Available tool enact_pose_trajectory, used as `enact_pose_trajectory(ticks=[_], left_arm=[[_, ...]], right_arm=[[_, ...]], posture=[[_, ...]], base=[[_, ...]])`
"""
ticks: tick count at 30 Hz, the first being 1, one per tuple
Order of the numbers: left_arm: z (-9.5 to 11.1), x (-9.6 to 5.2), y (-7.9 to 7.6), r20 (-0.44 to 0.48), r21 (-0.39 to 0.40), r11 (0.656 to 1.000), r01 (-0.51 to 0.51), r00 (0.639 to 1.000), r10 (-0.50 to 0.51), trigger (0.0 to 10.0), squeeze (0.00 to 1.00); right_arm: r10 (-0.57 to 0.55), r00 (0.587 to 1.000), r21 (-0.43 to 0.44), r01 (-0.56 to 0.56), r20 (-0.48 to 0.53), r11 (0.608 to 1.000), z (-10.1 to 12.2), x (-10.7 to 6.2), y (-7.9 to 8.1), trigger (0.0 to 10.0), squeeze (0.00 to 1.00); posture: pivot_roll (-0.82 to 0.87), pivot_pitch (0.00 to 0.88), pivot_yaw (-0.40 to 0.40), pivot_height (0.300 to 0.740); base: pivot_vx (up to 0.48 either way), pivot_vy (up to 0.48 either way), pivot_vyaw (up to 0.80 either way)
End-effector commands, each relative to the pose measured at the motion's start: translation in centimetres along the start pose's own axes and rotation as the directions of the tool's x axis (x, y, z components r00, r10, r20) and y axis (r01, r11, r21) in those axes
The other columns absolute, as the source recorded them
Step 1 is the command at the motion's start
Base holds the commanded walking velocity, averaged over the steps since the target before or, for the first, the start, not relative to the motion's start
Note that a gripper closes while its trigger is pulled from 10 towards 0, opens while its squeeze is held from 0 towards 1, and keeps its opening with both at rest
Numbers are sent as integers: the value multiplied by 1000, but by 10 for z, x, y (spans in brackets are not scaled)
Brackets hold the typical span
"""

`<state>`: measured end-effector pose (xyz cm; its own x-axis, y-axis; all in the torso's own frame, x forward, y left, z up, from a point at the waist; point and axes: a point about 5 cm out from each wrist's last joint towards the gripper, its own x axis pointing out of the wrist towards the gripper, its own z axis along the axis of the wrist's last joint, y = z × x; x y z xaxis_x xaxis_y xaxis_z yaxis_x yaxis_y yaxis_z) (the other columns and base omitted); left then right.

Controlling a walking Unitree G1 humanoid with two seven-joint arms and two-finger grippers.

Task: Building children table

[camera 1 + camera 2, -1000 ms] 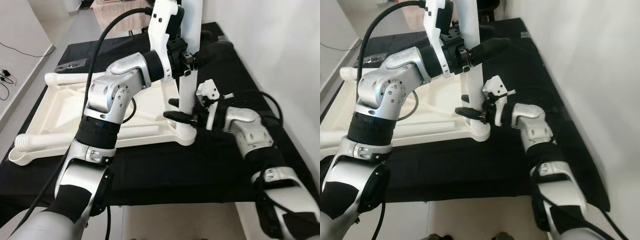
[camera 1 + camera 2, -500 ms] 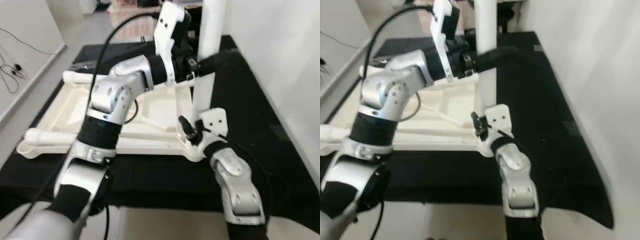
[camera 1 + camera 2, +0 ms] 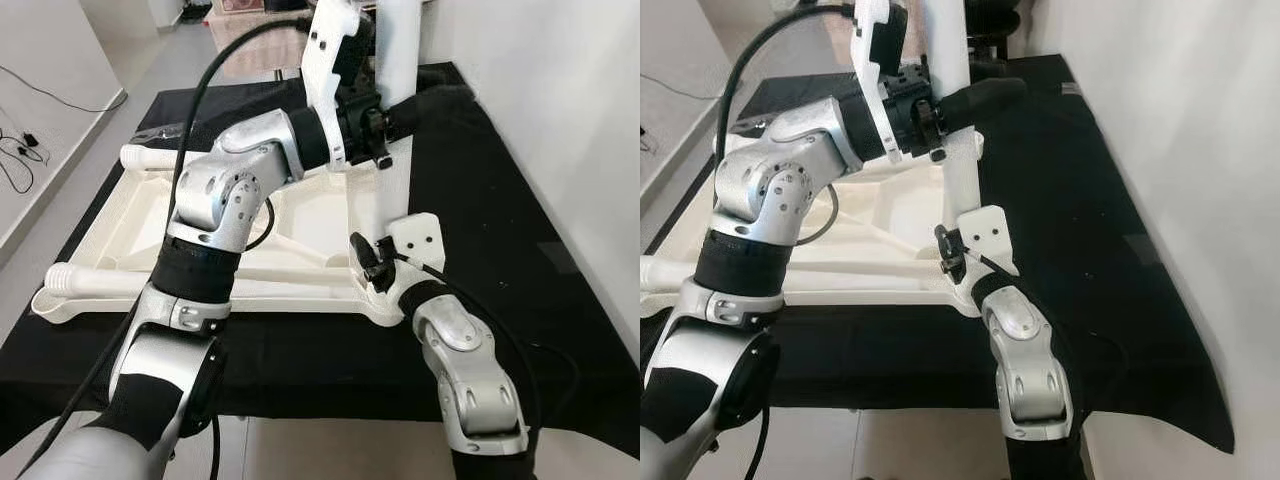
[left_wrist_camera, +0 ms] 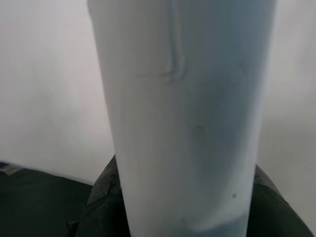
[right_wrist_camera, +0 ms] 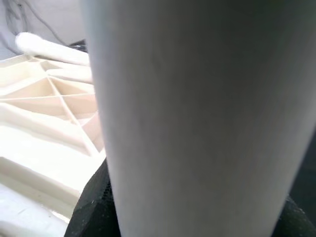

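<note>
White leg (image 3: 398, 120) upright at tabletop (image 3: 150, 215) corner, frame centre. Left gripper (image 3: 400, 108) fingers pinch leg high; right gripper (image 3: 952, 252) fingers pinch base. Risk: I tilt leg, thread jams.

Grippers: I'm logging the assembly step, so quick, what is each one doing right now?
Left gripper: shut on the upright white table leg, high up.
Right gripper: shut on the same leg's base by the tabletop.
</note>
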<state>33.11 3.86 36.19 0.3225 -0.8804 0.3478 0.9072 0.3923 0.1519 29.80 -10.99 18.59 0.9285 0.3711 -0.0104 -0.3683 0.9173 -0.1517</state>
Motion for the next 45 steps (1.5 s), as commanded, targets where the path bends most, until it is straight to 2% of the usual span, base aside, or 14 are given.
enact_pose_trajectory(ticks=[1, 9, 10, 11, 18, 21, 26, 27, 33, 39, 40, 43, 44, 45], left_arm=[[-11, -5, 3, -42, -9, 1000, -30, 999, 29, 0, 0], [-14, -4, -1, -48, -23, 1000, -5, 999, 4, 0, 0], [-14, -3, -2, -48, -29, 1000, 3, 999, -4, 0, 0], [-15, -2, -3, -50, -33, 999, 12, 999, -14, 0, 0], [-18, 0, -13, -69, -40, 997, 73, 995, -76, 0, 0], [-18, 4, -23, -89, -29, 990, 139, 986, -141, 0, 0], [-15, 11, -32, -99, -31, 977, 210, 972, -212, 0, 0], [-13, 14, -35, -103, -28, 972, 234, 966, -235, 0, 0], [-6, 24, -43, -108, -20, 960, 279, 954, -279, 0, 0], [-7, 26, -40, -100, -25, 960, 278, 955, -279, 0, 0], [-10, 25, -33, -96, -33, 971, 238, 966, -240, 10000, 333], [-13, 24, -28, -94, -39, 977, 208, 973, -211, 10000, 333], [-17, 20, -17, -87, -50, 989, 136, 986, -140, 10000, 1000], [-17, 20, -17, -87, -50, 989, 136, 986, -140, 10000, 1000]], right_arm=[[80, 997, 49, -79, -13, 996, -8, 6, -4, 10000, 1000], [349, 932, 38, -354, 100, 934, 26, 21, -31, 10000, 945], [413, 905, -8, -414, 105, 910, 33, 24, -34, 10000, 216], [466, 879, -35, -465, 105, 885, 38, 27, -36, 10000, 0], [658, 749, -101, -650, 82, 753, 52, 40, -35, 10000, 0], [770, 636, -97, -765, 49, 637, 54, 46, -29, 10000, 0], [788, 614, -72, -785, 42, 615, 55, 55, -27, 10000, 0], [797, 602, -60, -795, 42, 604, 54, 57, -25, 0, 0], [813, 580, -35, -813, 47, 581, 47, 61, -26, 0, 0], [761, 648, 0, -762, 20, 648, 28, 60, -29, 0, 0], [726, 688, 19, -726, 16, 687, 25, 61, -29, 0, 0], [700, 714, 32, -700, 12, 713, 23, 61, -30, 0, 0], [649, 761, 44, -648, -12, 760, 16, 56, -25, 0, 0], [649, 761, 44, -648, -12, 760, 16, 56, -25, 0, 0]], posture=[[-45, 139, 64, 740], [-31, 144, 56, 740], [-29, 144, 55, 740], [-25, 146, 55, 740], [-20, 150, 60, 740], [-20, 158, 66, 740], [-21, 168, 77, 740], [-23, 171, 81, 740], [-32, 179, 88, 740], [-42, 179, 88, 740], [-45, 177, 85, 740], [-45, 177, 85, 740], [-55, 177, 80, 740], [-55, 177, 80, 740]], base=[[0, 0, 0], [0, 0, 0], [0, 0, 0], [0, 0, 0], [0, 0, 0], [0, 0, 0], [0, 0, 0], [0, 0, 0], [0, 0, 0], [0, 0, 0], [0, 0, 0], [0, 0, 0], [0, 0, 0], [0, 0, 0]])
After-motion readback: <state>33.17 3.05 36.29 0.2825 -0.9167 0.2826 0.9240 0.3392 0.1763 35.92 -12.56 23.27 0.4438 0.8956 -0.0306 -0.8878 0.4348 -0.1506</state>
